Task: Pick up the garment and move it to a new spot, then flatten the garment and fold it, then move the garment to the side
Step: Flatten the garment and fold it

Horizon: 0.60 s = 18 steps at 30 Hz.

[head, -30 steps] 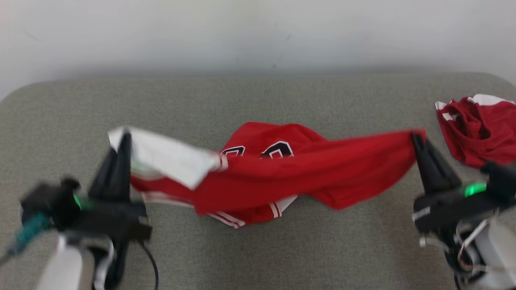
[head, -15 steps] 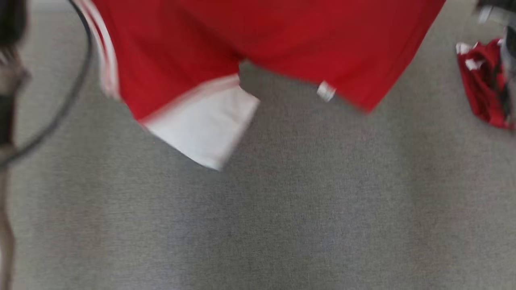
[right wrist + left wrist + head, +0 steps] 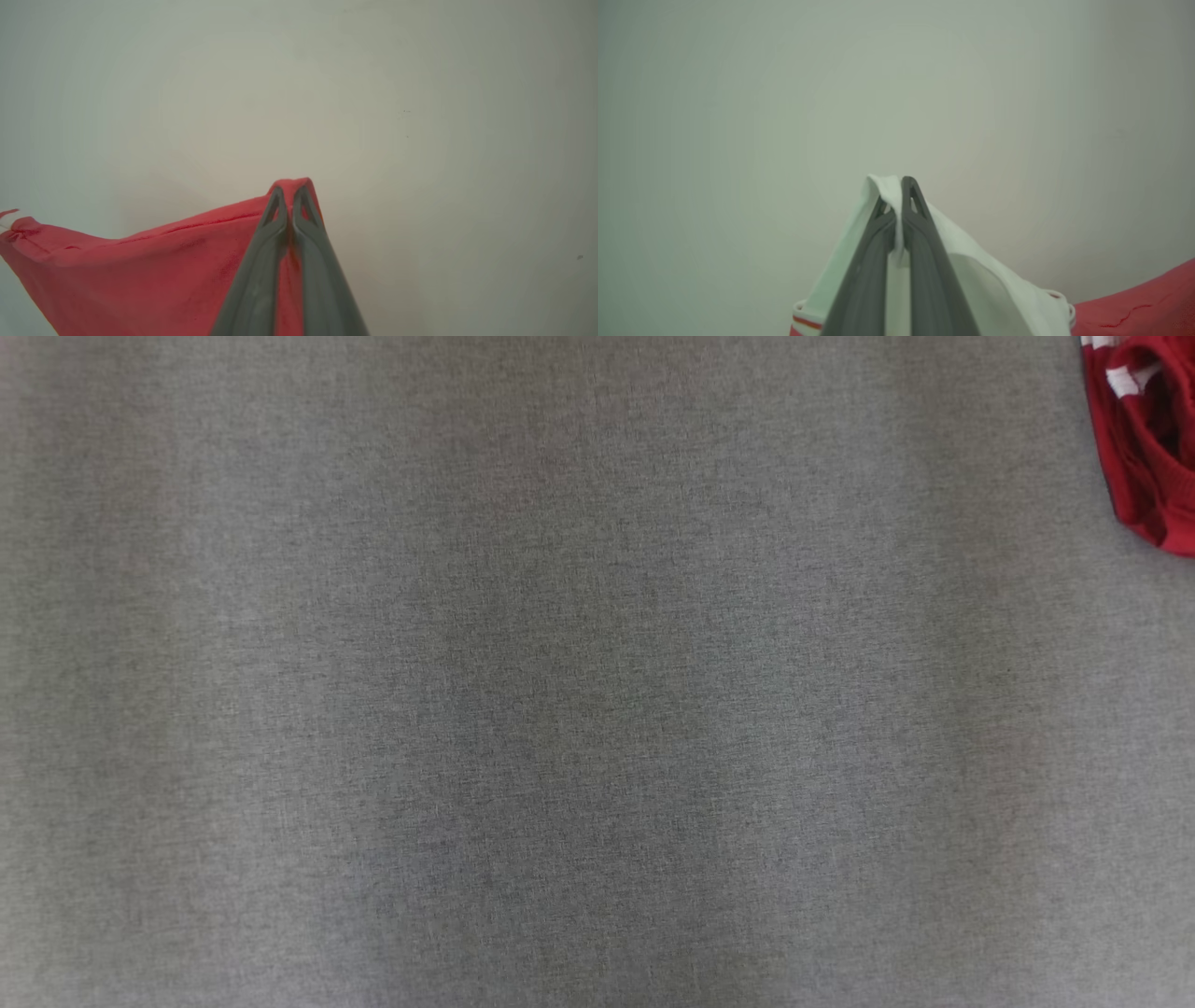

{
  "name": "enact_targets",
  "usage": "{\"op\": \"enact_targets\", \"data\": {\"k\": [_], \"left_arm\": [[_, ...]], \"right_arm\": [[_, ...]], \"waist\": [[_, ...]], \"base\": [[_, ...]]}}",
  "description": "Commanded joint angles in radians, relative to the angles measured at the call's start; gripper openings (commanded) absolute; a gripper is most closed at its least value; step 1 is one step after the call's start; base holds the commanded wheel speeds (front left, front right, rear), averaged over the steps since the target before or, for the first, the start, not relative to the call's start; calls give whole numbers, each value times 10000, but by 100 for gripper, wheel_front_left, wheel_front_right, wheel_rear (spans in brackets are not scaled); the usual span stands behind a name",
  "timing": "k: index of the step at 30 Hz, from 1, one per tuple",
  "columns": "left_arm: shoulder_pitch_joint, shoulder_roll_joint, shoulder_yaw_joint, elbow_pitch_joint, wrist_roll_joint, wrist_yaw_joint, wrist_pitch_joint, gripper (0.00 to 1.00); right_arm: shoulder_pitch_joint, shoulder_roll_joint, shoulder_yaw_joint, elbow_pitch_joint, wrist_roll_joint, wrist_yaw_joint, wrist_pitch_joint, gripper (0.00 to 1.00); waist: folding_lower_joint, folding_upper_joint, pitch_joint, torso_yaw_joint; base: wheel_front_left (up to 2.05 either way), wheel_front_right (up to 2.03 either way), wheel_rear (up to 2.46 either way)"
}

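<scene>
The garment is a red jersey with white panels and red-and-white trim. In the left wrist view my left gripper point(image 3: 896, 184) is shut on a white corner of the garment point(image 3: 971, 266), with red cloth trailing off at the lower right. In the right wrist view my right gripper point(image 3: 290, 190) is shut on a red edge of the garment point(image 3: 154, 266), which hangs away to the left. Both grippers point at a pale wall, so the cloth is held up in the air.
The head view looks down on grey fabric surface point(image 3: 560, 709). A second crumpled red and white garment point(image 3: 1144, 448) lies at its top right corner.
The held garment and both grippers have gone up and out of the head view, which has also shifted downward over the grey surface. Both grips are unchanged.
</scene>
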<state>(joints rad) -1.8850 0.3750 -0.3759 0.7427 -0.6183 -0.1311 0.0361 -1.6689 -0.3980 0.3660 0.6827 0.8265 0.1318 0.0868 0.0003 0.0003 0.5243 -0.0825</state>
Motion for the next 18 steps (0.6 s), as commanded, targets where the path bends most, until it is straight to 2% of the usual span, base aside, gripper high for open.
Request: {"op": "enact_targets", "data": {"k": [1,8,18], "left_arm": [[-203,-73,12,139,-117,14,-175,0],[-847,-461,-382,1152,-512,14,-1050,0],[-364,-337,-1275,1697,-1143,13,-1842,0]], "right_arm": [[-214,-83,33,107,-40,-17,-104,0],[-833,-417,468,865,192,-17,-382,0],[-309,-662,1413,737,972,-17,-727,0]], "waist": [[-3,-3,112,-17],[-3,-3,377,223],[-3,-3,525,192]], "base": [[0,0,0],[0,0,0],[0,0,0]]}}
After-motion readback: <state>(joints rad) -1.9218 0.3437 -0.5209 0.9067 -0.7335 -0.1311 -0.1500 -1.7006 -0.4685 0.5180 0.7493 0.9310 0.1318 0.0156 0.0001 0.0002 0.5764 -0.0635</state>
